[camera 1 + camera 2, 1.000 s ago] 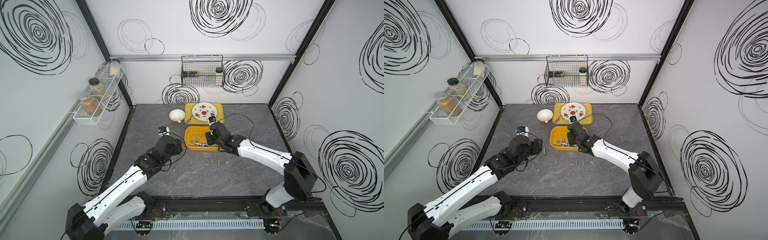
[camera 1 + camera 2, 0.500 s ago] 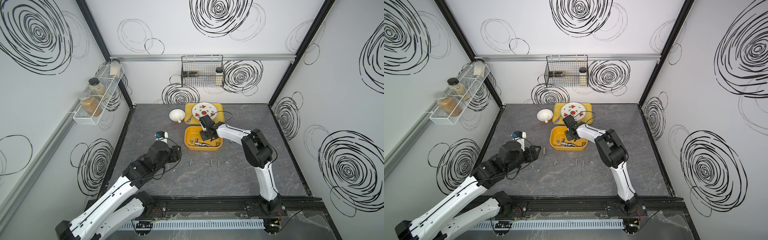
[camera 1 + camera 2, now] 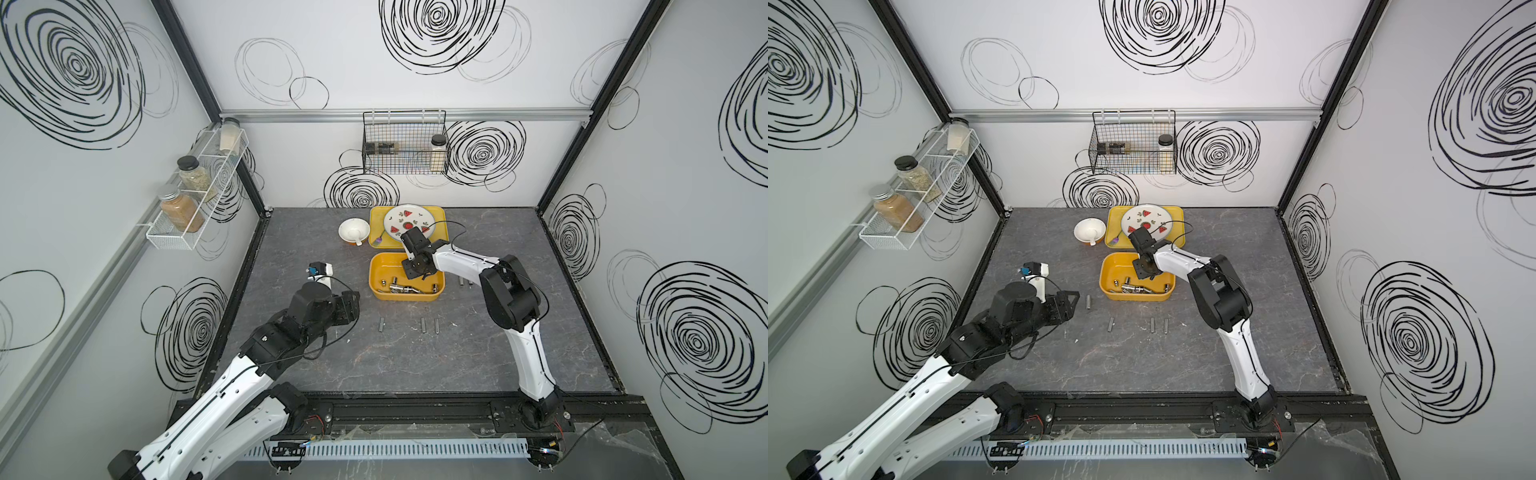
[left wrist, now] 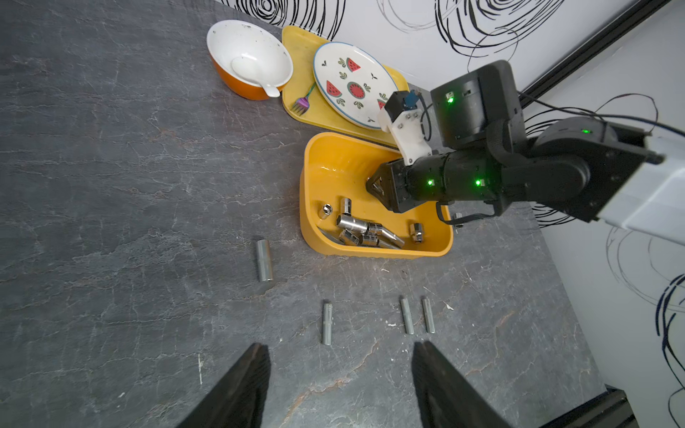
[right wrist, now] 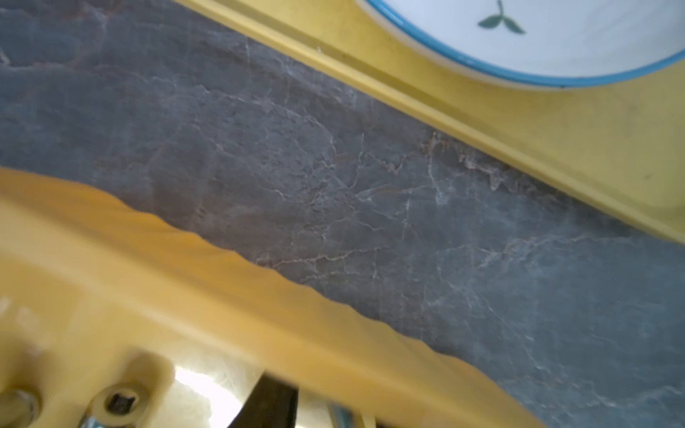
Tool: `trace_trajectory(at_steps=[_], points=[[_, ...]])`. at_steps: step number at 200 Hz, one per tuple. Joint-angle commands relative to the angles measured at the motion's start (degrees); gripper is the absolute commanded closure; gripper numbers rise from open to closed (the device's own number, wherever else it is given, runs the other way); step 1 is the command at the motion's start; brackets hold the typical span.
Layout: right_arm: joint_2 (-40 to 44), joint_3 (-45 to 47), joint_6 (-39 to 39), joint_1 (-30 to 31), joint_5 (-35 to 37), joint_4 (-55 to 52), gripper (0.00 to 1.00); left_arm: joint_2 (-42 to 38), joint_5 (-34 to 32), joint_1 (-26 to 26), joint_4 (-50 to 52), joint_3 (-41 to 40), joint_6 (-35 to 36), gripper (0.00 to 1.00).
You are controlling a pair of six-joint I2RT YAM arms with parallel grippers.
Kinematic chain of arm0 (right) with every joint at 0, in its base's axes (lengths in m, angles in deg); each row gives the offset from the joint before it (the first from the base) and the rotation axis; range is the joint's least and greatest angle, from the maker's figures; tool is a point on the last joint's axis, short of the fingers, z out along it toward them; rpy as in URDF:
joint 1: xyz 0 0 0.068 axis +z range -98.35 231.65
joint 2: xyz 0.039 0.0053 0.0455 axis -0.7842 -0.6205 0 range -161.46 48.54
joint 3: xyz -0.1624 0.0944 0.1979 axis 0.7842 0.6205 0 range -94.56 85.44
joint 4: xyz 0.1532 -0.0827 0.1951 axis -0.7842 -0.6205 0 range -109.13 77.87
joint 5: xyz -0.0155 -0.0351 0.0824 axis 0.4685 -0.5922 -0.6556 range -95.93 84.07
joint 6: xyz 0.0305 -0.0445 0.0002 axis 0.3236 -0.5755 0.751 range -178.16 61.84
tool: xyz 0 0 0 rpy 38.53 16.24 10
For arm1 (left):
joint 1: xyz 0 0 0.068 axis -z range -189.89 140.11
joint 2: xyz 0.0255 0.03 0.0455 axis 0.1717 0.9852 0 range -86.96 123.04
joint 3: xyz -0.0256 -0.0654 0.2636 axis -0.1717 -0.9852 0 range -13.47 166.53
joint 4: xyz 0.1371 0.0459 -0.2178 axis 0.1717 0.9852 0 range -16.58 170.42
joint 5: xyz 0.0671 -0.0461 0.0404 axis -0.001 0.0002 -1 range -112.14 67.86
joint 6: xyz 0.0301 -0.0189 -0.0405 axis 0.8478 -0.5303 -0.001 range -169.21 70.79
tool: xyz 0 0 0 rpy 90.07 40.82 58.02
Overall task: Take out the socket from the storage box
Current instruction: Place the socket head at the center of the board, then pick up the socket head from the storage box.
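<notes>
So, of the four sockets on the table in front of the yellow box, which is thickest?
The lone socket off the storage box's corner on the left arm's side. It is thicker than the three slim ones lying nearer the robot.

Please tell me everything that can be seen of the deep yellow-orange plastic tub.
The deep yellow-orange plastic storage tub is rectangular, with rounded corners, raised walls and an open top. It stands upright on the dark grey stone-look table, near the flat yellow tray, a narrow strip of table between them. Several shiny metal sockets lie heaped along its side nearest the robot. The right gripper reaches down inside it; whether it touches anything cannot be told.
</notes>
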Motion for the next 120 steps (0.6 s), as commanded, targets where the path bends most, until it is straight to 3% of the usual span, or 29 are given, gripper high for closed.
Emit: trace_trajectory(at_steps=[1,18,35,50,120], points=[[-2.1,0.1,1.1,-0.2,-2.3,-3.0,0.68,-0.4,1.2,-0.7,-1.0,-0.1,1.1,0.32],[-2.3,0.5,2.2,-0.2,-3.8,-3.0,0.73,-0.4,1.5,-0.8,-1.1,-0.2,1.0,0.32],[-2.3,0.4,3.6,-0.2,-5.2,-3.5,0.85,-0.3,1.2,-0.8,-1.0,-0.1,1.0,0.32],[-2.0,0.4,4.9,-0.2,-6.4,-3.6,0.88,-0.3,0.6,-0.8,-0.7,-0.1,0.9,0.32],[3.8,-3.4,11.8,-0.2,-8.9,-7.2,0.93,-0.4,-0.6,-0.7,-0.1,0.0,0.4,0.32]])
